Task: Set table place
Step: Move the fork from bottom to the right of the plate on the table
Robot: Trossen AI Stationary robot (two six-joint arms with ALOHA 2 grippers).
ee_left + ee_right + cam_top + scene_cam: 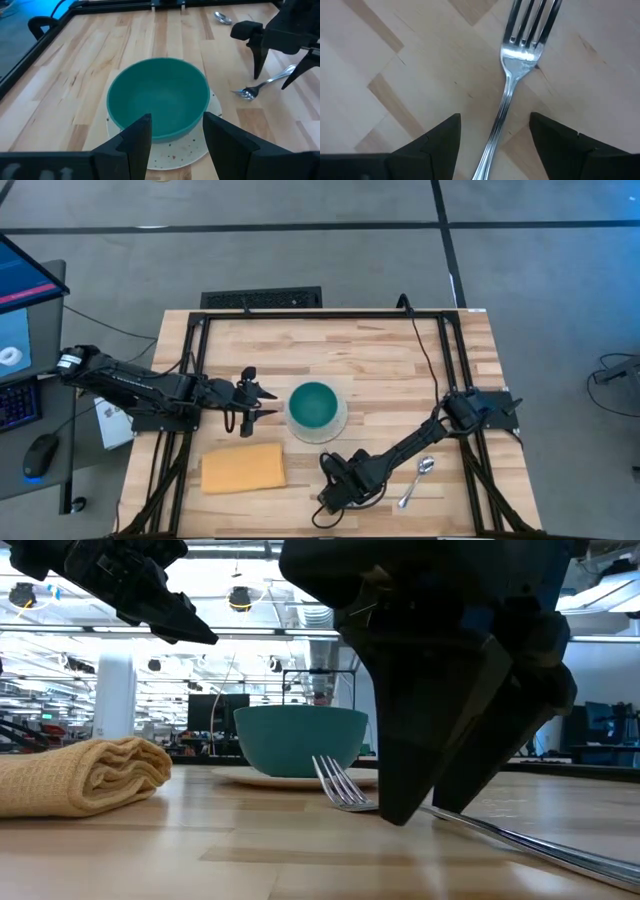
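Note:
A metal fork [512, 75] lies flat on the pale plank tabletop [380, 350] near its front edge; it also shows in the low view [340, 790]. My right gripper [495, 130] is open and points down, low over the table. Its fingers stand on either side of the fork's handle without touching it. A teal bowl [314, 405] stands on a pale speckled plate [192, 152] at the table's middle. My left gripper [266, 404] is open and empty, above the table just left of the bowl.
A folded yellow-orange cloth [243, 468] lies at the front left. A spoon [418, 478] lies to the right of my right gripper. Black frame rails [200, 370] run along the table's left, far and right sides.

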